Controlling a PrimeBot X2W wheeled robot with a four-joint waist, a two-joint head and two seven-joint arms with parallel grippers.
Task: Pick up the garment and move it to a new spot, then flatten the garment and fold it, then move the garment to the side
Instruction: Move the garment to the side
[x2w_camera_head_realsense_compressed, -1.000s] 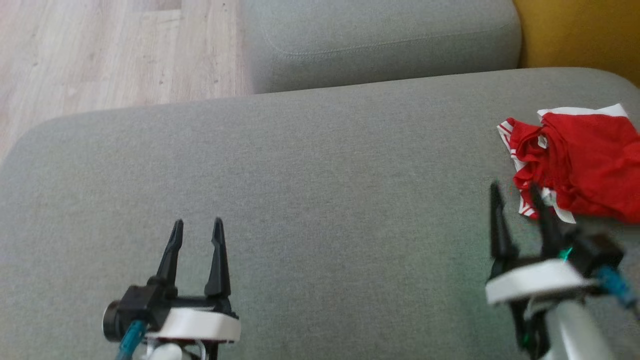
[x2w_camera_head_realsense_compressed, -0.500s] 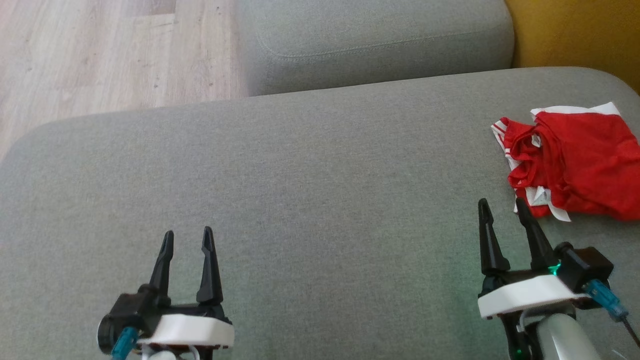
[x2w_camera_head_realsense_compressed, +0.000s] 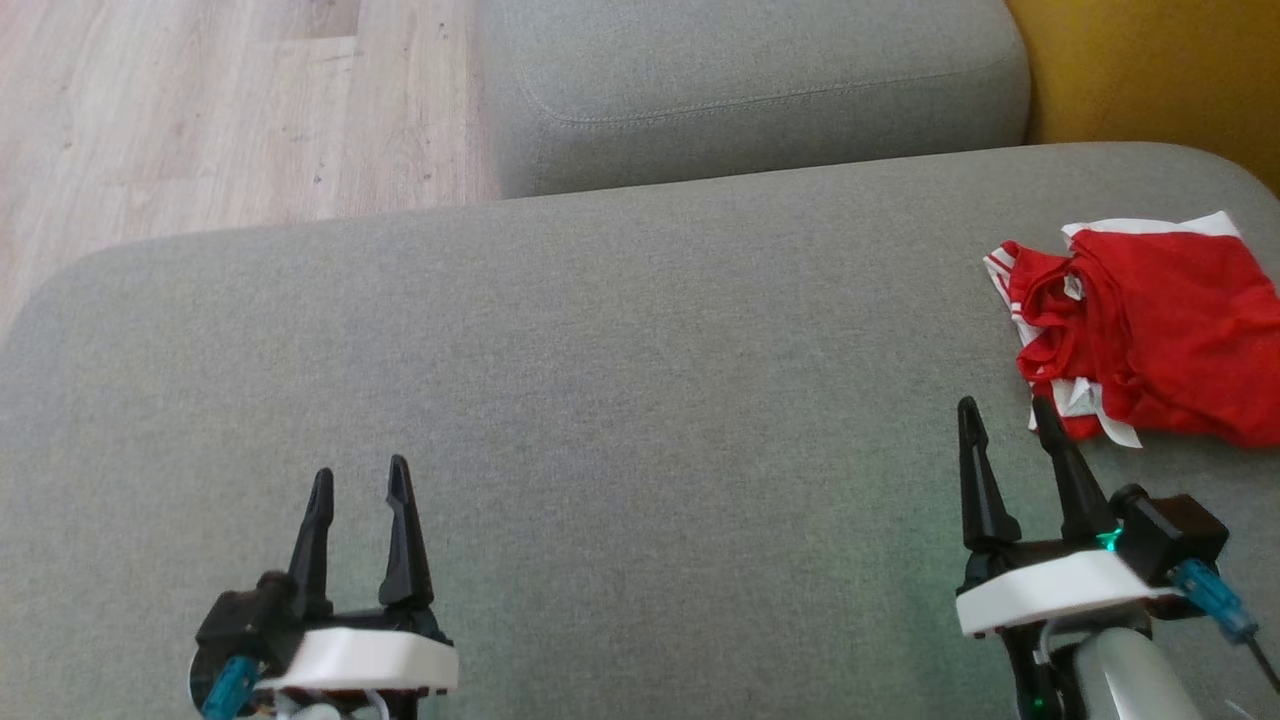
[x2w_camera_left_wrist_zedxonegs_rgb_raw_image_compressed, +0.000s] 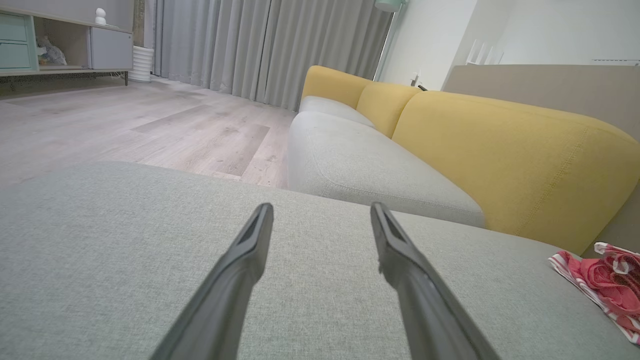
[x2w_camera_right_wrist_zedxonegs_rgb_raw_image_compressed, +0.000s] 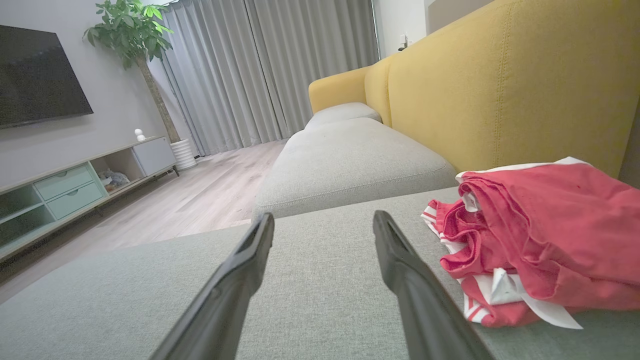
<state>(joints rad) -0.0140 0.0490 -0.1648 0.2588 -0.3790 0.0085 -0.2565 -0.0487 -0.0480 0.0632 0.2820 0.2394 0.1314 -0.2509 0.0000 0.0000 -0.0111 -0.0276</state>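
Folded red-and-white fabric garment (x2w_camera_head_realsense_compressed: 1150, 330) lies on grey sofa cushion (x2w_camera_head_realsense_compressed: 600, 350).
Both empty, fingers parted: left pincer (x2w_camera_head_realsense_compressed: 360, 470), right pincer (x2w_camera_head_realsense_compressed: 1004, 405); right sits just beside garment.

You're looking at a grey sofa seat (x2w_camera_head_realsense_compressed: 600, 330) with yellow backrests (x2w_camera_right_wrist_zedxonegs_rgb_raw_image_compressed: 500, 90). Beyond it you have pale wood flooring (x2w_camera_left_wrist_zedxonegs_rgb_raw_image_compressed: 150, 125), grey curtains (x2w_camera_right_wrist_zedxonegs_rgb_raw_image_compressed: 260, 75), a wall television (x2w_camera_right_wrist_zedxonegs_rgb_raw_image_compressed: 35, 75) and a potted plant (x2w_camera_right_wrist_zedxonegs_rgb_raw_image_compressed: 135, 30).

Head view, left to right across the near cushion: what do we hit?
Left gripper, open → bare grey cushion → right gripper, open → folded red-and-white garment at the cushion's right end.
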